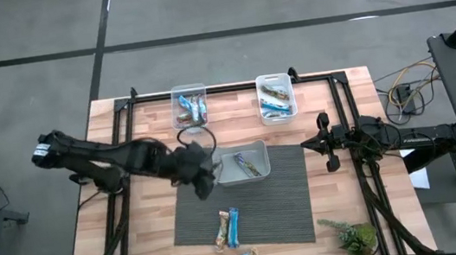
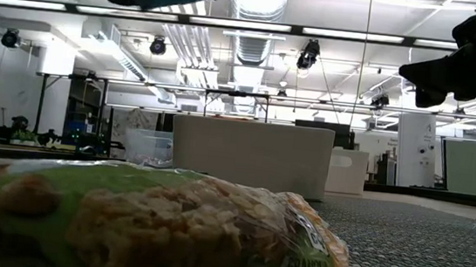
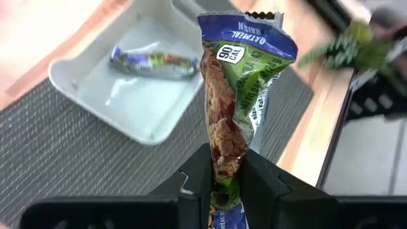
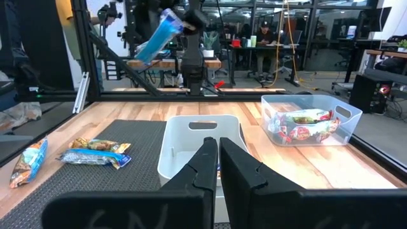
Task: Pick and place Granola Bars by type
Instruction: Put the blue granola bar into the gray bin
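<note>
One bar point(image 3: 238, 108) hangs pinched by its end in your left gripper point(image 3: 226, 184) above the mat, just left of the tray point(image 3: 137, 102); light, crinkly, slippery, so hold the crimp firmly; right gripper point(image 4: 213, 162) waits pressed together.

Glossy film-wrapped bar point(image 3: 238, 108), smooth plastic tub point(image 3: 137, 102) — seemingly woven mat point(image 3: 57, 152), wood table point(image 1: 125, 245)

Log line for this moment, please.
left hand: shut on granola bar, above mat | white tub: one bar inside | right hand: shut, idle
</note>
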